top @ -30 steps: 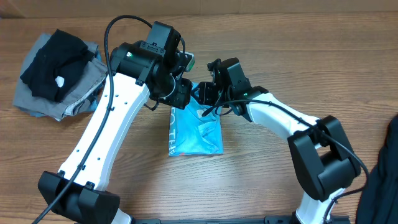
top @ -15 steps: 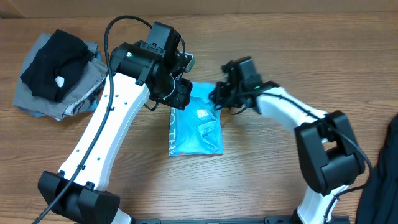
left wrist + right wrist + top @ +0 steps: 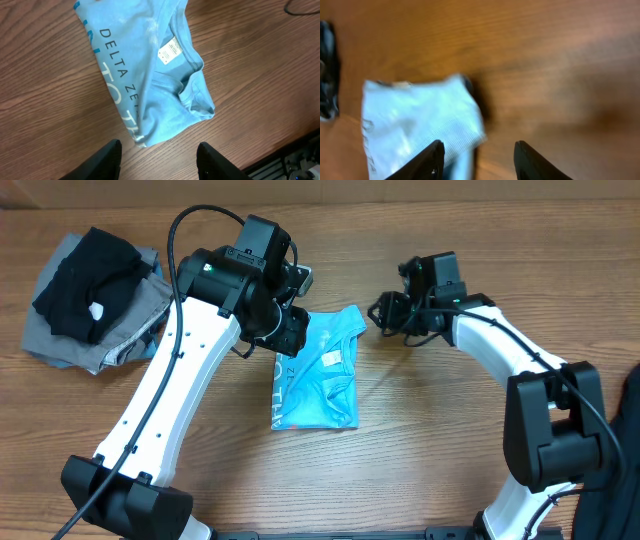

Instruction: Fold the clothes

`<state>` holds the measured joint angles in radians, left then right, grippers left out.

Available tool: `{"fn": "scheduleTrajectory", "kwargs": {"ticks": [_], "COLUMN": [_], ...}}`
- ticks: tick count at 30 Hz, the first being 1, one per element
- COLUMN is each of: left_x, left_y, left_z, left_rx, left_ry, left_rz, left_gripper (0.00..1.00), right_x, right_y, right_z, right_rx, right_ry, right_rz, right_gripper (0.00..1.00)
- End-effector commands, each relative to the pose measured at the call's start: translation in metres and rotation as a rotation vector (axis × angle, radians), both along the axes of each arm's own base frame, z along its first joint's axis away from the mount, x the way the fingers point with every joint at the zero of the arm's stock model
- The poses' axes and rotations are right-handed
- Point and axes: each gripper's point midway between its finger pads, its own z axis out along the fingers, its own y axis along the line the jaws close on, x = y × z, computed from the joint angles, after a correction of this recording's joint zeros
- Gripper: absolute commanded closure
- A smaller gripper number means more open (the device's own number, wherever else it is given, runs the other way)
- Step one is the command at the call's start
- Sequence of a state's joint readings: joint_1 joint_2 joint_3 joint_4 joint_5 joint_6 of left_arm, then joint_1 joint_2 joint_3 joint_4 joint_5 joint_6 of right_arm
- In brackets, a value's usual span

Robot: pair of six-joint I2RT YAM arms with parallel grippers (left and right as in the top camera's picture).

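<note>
The light blue T-shirt [image 3: 318, 375] lies folded into a narrow bundle at the table's middle, its white tag [image 3: 330, 360] facing up. In the left wrist view the T-shirt [image 3: 150, 75] shows white lettering and the tag [image 3: 170, 51]. My left gripper [image 3: 290, 332] hovers over the bundle's top left corner, open, with bare wood between its fingers [image 3: 107, 161]. Right of the shirt's collar end, my right gripper [image 3: 384, 313] stands open and apart from the cloth. The shirt's edge [image 3: 420, 120] lies just past its left finger [image 3: 426, 162].
A pile of black and grey clothes [image 3: 90, 300] sits at the far left. A dark garment [image 3: 625, 435] hangs at the right edge. Bare wooden tabletop [image 3: 440, 410] lies in front of and to the right of the shirt.
My right gripper has opened, let go of the shirt's upper right part and drawn back to the right. That part now lies spread on the table. The left arm has stayed put.
</note>
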<state>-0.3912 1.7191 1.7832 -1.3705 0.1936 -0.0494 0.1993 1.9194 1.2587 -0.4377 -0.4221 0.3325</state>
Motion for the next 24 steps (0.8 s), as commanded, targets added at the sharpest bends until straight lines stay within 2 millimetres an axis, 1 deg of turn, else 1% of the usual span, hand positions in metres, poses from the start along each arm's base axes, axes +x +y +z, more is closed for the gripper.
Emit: {"fn": "scheduleTrajectory", "kwargs": {"ticks": [1,2,3,5,7,9,11,15,18,20,24], "left_x": [-0.002,-0.001,-0.001,0.001,0.001,0.002,0.004,0.005,0.004,0.004,0.006], "left_y": [-0.001,0.0,0.001,0.004,0.004,0.005,0.006,0.006,0.006,0.006,0.005], "left_z": [0.014,0.014,0.014,0.013,0.013,0.013,0.013,0.013,0.013,0.013,0.014], "left_rx": [-0.016,-0.014,-0.007,0.012,0.015,0.017,0.026,0.026,0.026,0.023,0.021], "left_ry": [-0.04,-0.042,-0.046,-0.051,-0.054,-0.059,-0.068,-0.071,-0.068,-0.069,-0.074], "left_rz": [-0.022,-0.022,-0.02,-0.014,-0.013,-0.011,-0.007,-0.007,-0.007,-0.008,-0.008], "left_gripper": [0.47,0.46,0.46,0.45,0.44,0.43,0.43,0.42,0.42,0.42,0.42], "right_x": [-0.016,-0.032,-0.048,-0.075,-0.102,-0.122,-0.135,-0.145,-0.145,-0.143,-0.129], "right_y": [0.005,0.012,0.015,0.024,0.037,0.051,0.059,0.07,0.068,0.07,0.087], "right_z": [0.037,0.044,0.048,0.05,0.046,0.037,0.026,0.012,0.006,0.005,0.012], "right_rx": [0.118,0.172,0.2,0.208,0.171,0.105,0.003,-0.157,-0.249,-0.264,-0.187], "right_ry": [0.013,0.05,0.107,0.203,0.287,0.342,0.372,0.36,0.338,0.315,0.251], "right_rz": [0.071,0.127,0.144,0.171,0.208,0.235,0.216,0.164,0.108,0.108,0.124], "right_gripper": [0.52,0.53,0.53,0.53,0.54,0.54,0.53,0.5,0.44,0.42,0.41]}}
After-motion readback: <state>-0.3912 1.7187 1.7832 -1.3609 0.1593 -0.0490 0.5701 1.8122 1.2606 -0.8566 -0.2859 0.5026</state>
